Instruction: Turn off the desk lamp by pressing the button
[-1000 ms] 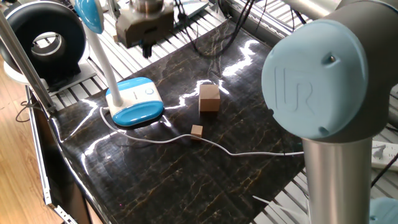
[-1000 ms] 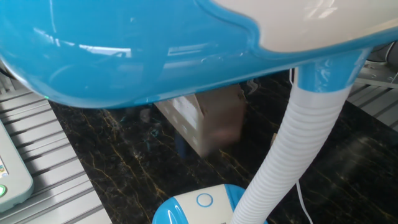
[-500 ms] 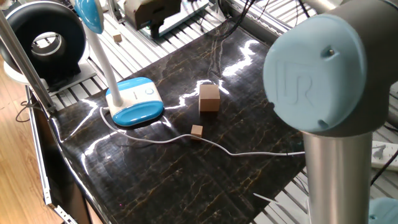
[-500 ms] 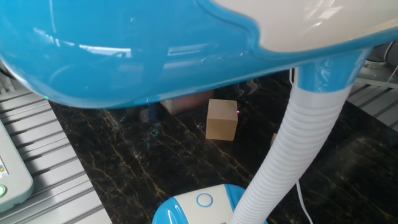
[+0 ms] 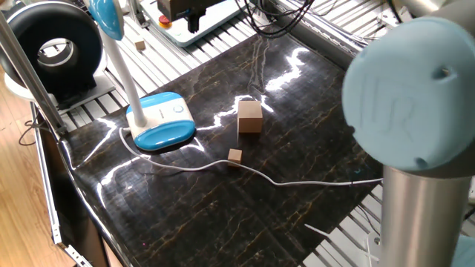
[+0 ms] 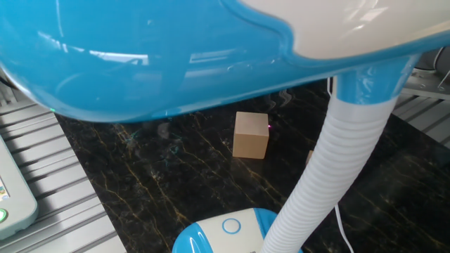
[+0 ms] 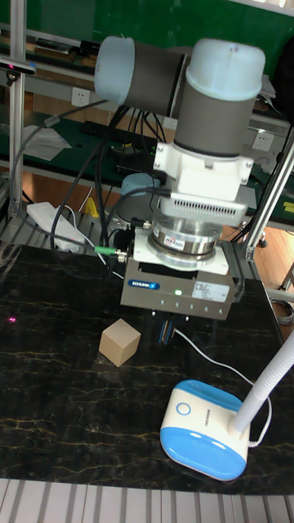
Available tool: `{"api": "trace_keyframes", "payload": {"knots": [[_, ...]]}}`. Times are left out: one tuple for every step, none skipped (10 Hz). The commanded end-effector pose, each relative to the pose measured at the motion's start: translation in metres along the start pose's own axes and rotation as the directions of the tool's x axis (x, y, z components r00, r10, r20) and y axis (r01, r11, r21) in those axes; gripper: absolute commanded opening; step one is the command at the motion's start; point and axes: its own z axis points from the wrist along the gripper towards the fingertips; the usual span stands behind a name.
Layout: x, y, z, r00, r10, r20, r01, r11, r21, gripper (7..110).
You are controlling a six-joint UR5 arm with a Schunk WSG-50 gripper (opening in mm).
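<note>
Lamp: desk lamp point(image 5: 158, 121) sits at the left of the dark mat, white cord point(image 5: 223, 165) trailing right.
Button: button point(image 7: 183, 410) lies ringed on the base's white top, untouched.
Gripper: gripper point(image 7: 167, 331) hangs beyond the base, near the wooden cube point(image 7: 119, 341); fingers are nearly closed.
Advice: centre over the ring, descend straight, press lightly.

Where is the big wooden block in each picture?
One fixed view: the big wooden block sits mid-table, right of the desk lamp's base.
The other fixed view: the block is in the middle, under the lamp's blue head.
Tall fixed view: the block is left of centre, up-left of the base.
Shared landmark: the white-and-blue lamp base.
</note>
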Motion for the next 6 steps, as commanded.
{"api": "trace_keyframes", "payload": {"knots": [[0.0103,0.0023,-0.0127,1.000,0.012,0.007,-0.012,1.000,-0.011,7],[0.0120,0.0021,-0.0138,1.000,0.014,0.007,-0.014,1.000,-0.013,7],[0.0121,0.0035,-0.0144,1.000,0.018,0.010,-0.018,1.000,-0.019,7],[0.0117,0.0055,-0.0146,1.000,0.019,0.012,-0.019,0.999,-0.027,7],[0.0114,0.0071,-0.0145,1.000,0.020,0.014,-0.020,0.999,-0.032,7],[0.0115,0.0074,-0.0144,1.000,0.020,0.014,-0.020,0.999,-0.032,7]]}}
